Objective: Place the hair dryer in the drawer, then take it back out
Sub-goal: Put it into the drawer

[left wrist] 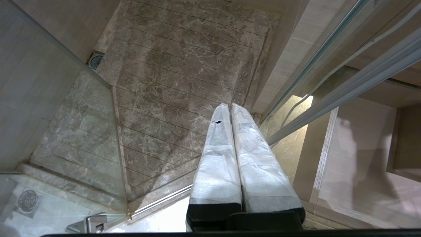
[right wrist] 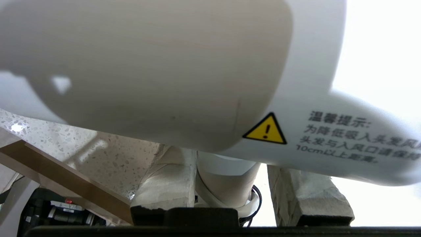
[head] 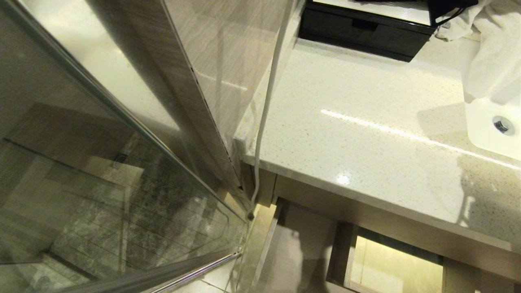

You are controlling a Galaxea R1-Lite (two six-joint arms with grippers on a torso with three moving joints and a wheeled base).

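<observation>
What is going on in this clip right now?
The right gripper is closed on the handle of a white plastic hair dryer, holding it up near the speckled pale stone countertop. Below the counter, the wide beige wood-grain drawer stands pulled open, and no dryer shows in the visible part. The left gripper hangs shut and idle beside the glass shower door.

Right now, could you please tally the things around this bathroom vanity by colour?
White: 4 (plastic hair dryer, hanging cord, crumpled cloth towel, ceramic basin)
Black: 1 (glossy rectangular box)
Beige: 1 (open wood-grain drawer)
Total: 6
</observation>
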